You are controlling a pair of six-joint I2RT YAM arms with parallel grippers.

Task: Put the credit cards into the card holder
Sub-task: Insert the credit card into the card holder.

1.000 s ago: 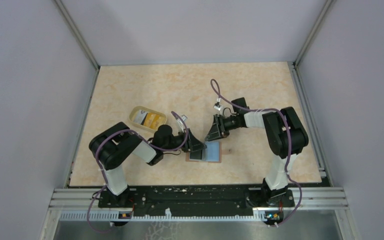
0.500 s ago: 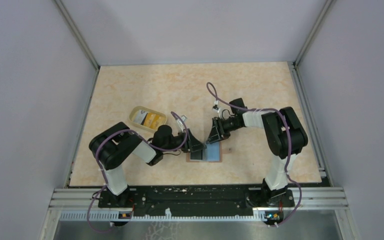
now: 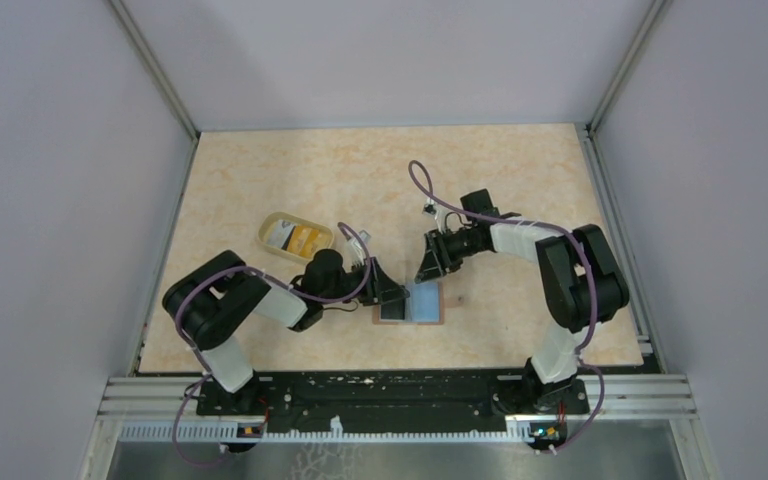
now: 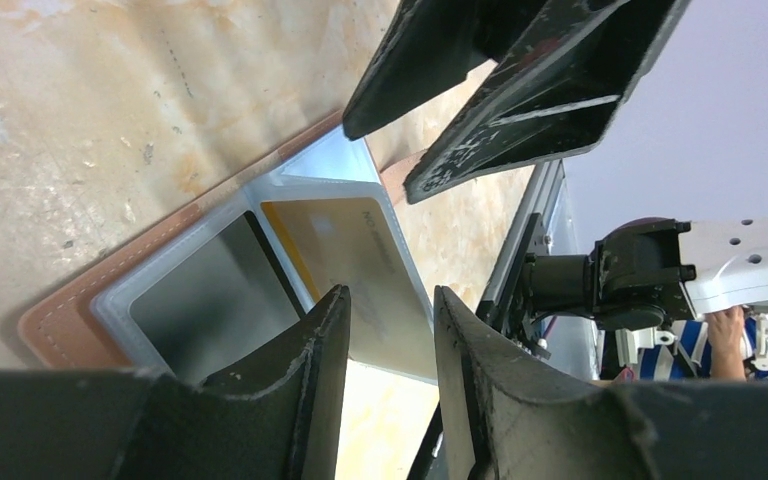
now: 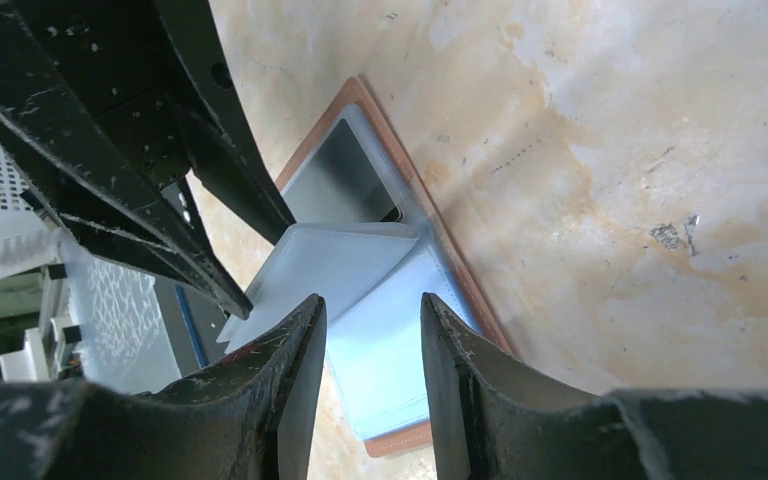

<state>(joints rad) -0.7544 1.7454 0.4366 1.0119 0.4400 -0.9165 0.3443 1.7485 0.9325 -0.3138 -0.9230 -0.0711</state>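
The card holder (image 3: 426, 306) lies open on the table, reddish-brown rim (image 4: 65, 318), light blue lining (image 5: 400, 345). A pale card with a yellow edge (image 4: 345, 245) stands tilted over its middle, its lower edge in the wallet; the right wrist view shows it as a raised pale sheet (image 5: 335, 262). My left gripper (image 3: 394, 292) hovers low over the wallet's left half, open (image 4: 390, 296), the card showing through the gap. My right gripper (image 3: 428, 270) is open above the blue half (image 5: 372, 302), empty. More credit cards (image 3: 305, 238), white and orange, lie in a cup.
The translucent yellowish cup (image 3: 272, 222) sits left of the wallet, behind my left arm. The two grippers' fingers nearly meet over the wallet. Metal rails edge the table at left, right and front, with grey walls around.
My right gripper has turned a little over the wallet, its elbow swinging right. My left arm's elbow has shifted left while its gripper stays over the wallet.
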